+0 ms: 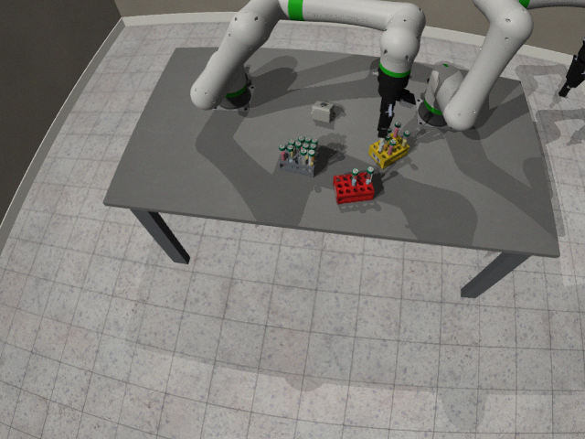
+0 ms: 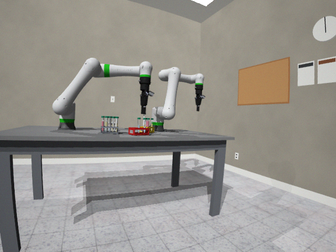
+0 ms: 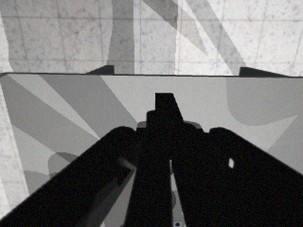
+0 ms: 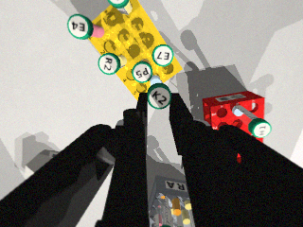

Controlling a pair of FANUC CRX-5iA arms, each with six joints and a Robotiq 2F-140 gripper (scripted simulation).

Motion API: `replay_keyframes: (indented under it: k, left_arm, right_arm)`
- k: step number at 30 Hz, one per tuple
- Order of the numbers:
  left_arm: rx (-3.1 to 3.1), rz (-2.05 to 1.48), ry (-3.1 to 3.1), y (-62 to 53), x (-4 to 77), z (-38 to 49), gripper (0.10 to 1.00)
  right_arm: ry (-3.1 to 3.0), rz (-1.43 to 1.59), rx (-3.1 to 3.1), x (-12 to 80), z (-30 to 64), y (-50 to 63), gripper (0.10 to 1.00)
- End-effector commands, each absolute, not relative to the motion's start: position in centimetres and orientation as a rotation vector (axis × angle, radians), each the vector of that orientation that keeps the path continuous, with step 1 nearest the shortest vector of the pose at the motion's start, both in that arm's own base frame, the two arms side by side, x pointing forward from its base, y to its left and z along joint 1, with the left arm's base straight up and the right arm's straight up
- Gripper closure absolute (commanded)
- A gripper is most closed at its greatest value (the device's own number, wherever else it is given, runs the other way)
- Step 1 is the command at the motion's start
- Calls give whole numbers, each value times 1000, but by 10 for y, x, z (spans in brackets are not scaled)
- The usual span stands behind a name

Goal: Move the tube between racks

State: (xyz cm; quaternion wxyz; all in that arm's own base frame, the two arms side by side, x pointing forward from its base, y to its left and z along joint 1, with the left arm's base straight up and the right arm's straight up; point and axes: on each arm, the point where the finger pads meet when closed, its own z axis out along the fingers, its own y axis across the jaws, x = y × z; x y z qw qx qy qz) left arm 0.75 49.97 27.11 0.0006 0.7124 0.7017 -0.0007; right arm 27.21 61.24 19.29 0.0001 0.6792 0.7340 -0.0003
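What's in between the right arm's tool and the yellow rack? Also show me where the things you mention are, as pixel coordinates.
A green-capped tube marked K2 point(image 1: 381, 144) point(image 2: 144, 116) point(image 4: 159, 96): the right tool point(image 1: 382, 135) point(image 2: 143, 113) point(image 4: 158, 106) grips it above the yellow rack point(image 1: 398, 157) point(image 2: 153, 129) point(image 4: 152, 29). The right wrist view shows this best.

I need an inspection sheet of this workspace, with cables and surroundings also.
Surface: grey table, crossed by shadows; spills: nothing seen.
Job's things: grey rack and yellow rack, both bearing tubes; pale box nearby.
Clutter: red rack with two tubes.
Grippers: right hand shut on the K2 tube; left hand shut, holding nothing.
Cables: nothing seen.
Surroundings: wall clock, corkboard, tiled floor.
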Motion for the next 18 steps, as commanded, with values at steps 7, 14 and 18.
replay_keyframes:
  k: [7, 14, 18]
  left_arm:
    - [2238, 0, 2205, 500, 8, 272, 999]
    - [2238, 0, 2205, 500, 8, 272, 999]
    - [2238, 0, 2205, 500, 8, 272, 999]
  right_arm:
    - [2306, 3, 2134, 272, 192, 612, 999]
    - [2306, 3, 2134, 271, 189, 611, 999]
    - [2306, 3, 2134, 271, 187, 611, 999]
